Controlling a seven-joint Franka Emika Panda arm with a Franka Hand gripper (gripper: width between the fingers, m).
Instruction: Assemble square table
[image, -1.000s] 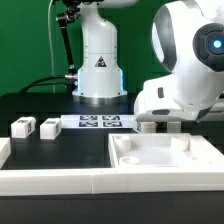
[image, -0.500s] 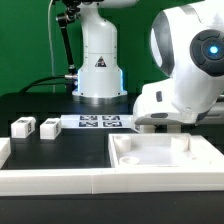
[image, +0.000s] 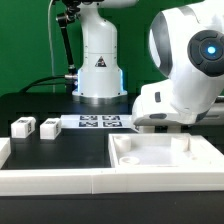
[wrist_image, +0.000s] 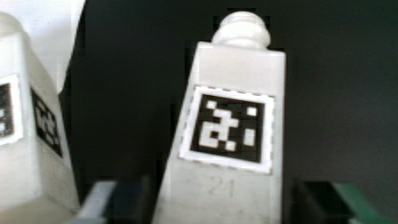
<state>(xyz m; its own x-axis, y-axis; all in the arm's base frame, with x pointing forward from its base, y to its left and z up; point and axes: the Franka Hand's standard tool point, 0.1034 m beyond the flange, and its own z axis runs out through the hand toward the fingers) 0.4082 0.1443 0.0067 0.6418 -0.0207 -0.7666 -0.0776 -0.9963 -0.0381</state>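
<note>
White plastic square tray-like tabletop (image: 165, 160) on black desk (image: 70, 150), front, toward exterior view's right. Two short white tagged block legs at exterior view's left: outer leg (image: 22, 127), inner leg (image: 49, 128) just beside. Marker board (image: 97, 122) right of inner leg, behind tabletop's left corner. Long white border wall (image: 50, 182) along front. Wrist view: third leg (wrist_image: 231, 110) between jaws, fourth leg (wrist_image: 27, 110) beside, apart.

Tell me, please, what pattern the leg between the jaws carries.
Black-and-white tag on the leg; wrist view.
</note>
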